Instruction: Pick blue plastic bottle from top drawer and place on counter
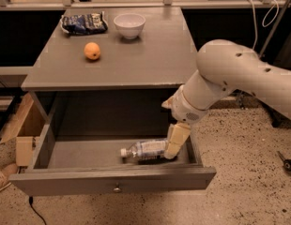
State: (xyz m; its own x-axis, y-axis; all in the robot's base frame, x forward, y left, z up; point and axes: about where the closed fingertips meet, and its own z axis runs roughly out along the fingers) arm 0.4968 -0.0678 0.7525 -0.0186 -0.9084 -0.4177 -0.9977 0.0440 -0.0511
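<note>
The blue plastic bottle [144, 150] lies on its side in the open top drawer [112, 180], white cap pointing left, towards the drawer's right half. My gripper [175, 143] hangs from the white arm and reaches down into the drawer at the bottle's right end, overlapping it. I cannot tell whether it touches the bottle. The counter [141, 60] is the grey top above the drawer.
On the counter stand an orange [92, 50], a white bowl [129, 24] and a dark blue snack bag [83, 23] at the back left. A cardboard box [23, 125] sits on the floor left of the cabinet. A speckled floor lies to the right.
</note>
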